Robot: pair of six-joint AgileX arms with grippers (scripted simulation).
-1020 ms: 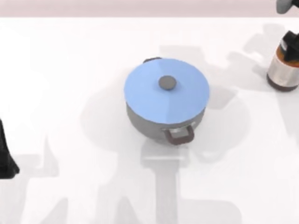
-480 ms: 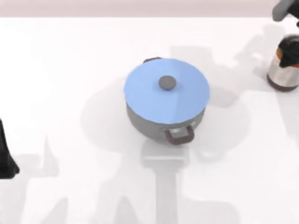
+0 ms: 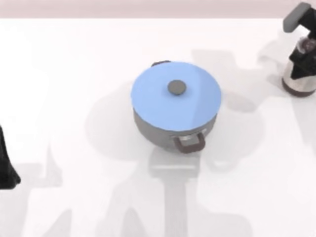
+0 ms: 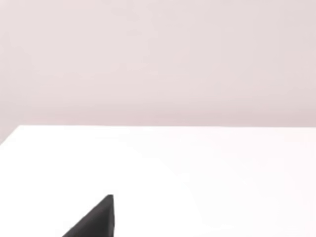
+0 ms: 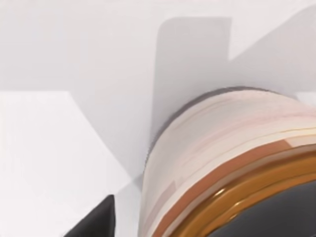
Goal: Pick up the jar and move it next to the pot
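Right gripper (image 3: 302, 58): positioned over the small white-labelled, dark-lidded jar (image 3: 297, 83) at the tabletop's (image 3: 74, 74) right edge; finger state cannot be told.
Grey pot with light-blue lid (image 3: 176, 98): centred, well apart from jar.
Left gripper (image 3: 7, 168): parked at left edge; finger state cannot be told.

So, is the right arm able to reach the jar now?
Probably yes: the right gripper is directly over the jar at the table's right edge, and nothing stands between them; the pot sits apart, mid-table.
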